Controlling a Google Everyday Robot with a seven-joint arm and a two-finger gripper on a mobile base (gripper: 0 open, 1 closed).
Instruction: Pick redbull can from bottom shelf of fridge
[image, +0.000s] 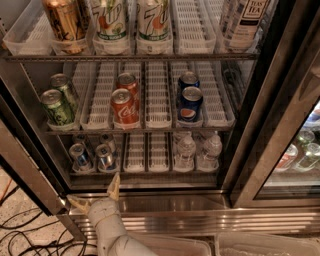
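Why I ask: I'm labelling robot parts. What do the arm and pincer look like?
The pincer, low left before the fridge sill, has two pale tan fingers tapering to points. The arm is off-white and rounded, with a ribbed wrist. No markings or cables show on it.
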